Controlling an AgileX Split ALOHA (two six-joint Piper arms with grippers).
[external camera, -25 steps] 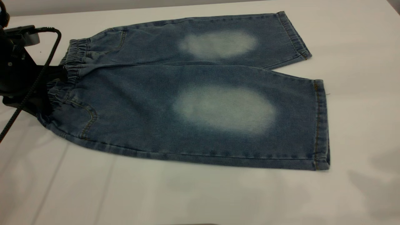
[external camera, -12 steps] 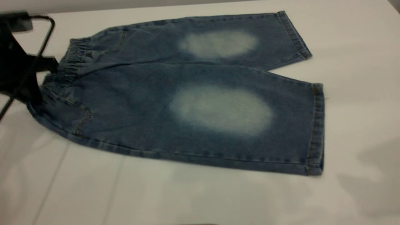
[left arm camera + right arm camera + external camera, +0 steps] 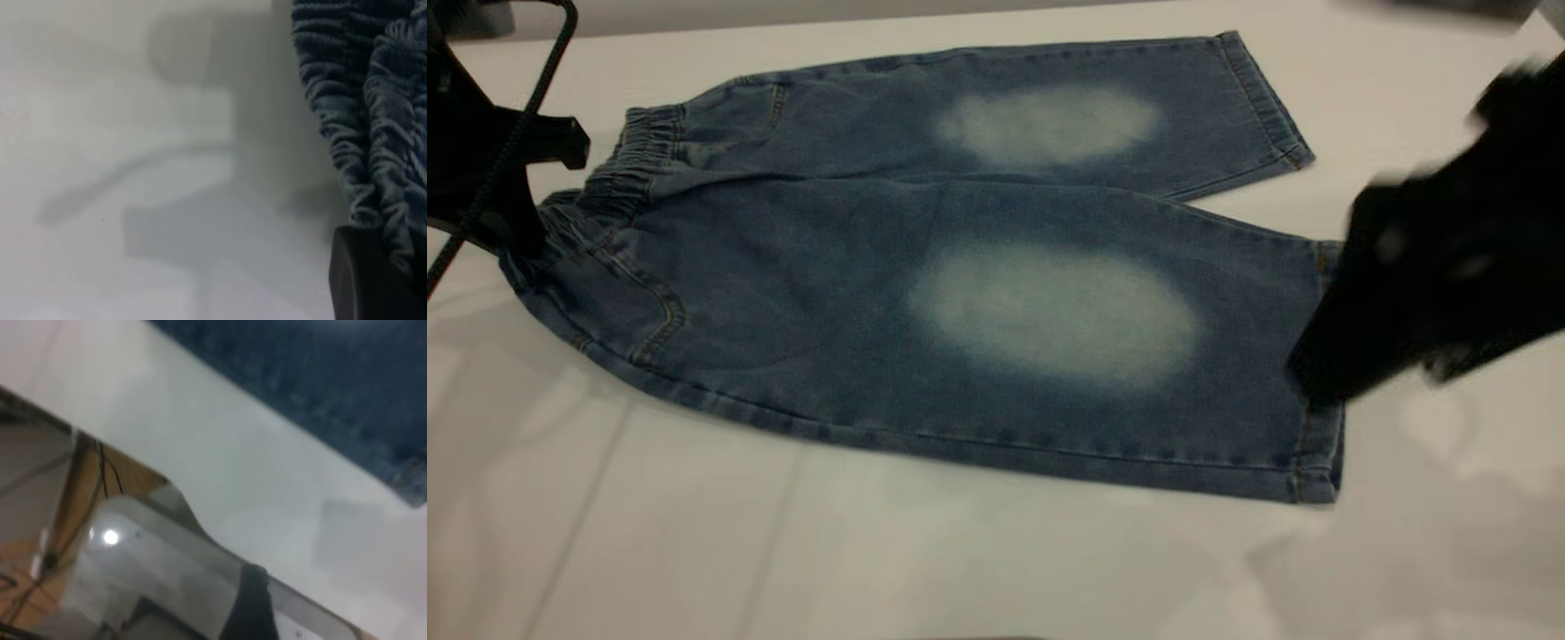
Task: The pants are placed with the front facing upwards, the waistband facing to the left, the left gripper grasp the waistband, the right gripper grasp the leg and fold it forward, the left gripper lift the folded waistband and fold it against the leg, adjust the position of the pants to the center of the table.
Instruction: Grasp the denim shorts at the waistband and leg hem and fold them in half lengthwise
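So the small blue denim pants (image 3: 960,267) with the pale faded ovals on the knees were lying flat, front up, on the big white matte table (image 3: 960,569), the puckered elastic waistband (image 3: 618,178) toward the left arm's side.

What changed in the last second: the black angular left gripper (image 3: 525,200) had pulled back toward its own side, and the waistband end went with it, so the near side of the garment slid a little that way. In the left wrist view one dark finger (image 3: 363,280) sat right against the ruched band (image 3: 373,113). I'd read that as clamped on the waistband, since the fabric followed the arm, though the second finger wasn't in view.

The bigger news: the bulky black right gripper (image 3: 1334,356), nowhere to be seen half a second earlier, had swung in and hung over the hem of the near leg as a motion-smeared blob. Couldn't tell if its fingers were spread or closed. Its wrist view showed the denim edge (image 3: 320,380), bare table and a shiny grey surface at the lower left.

My guess is the waistband grab was done and the leg grab was just starting, nothing folded yet.
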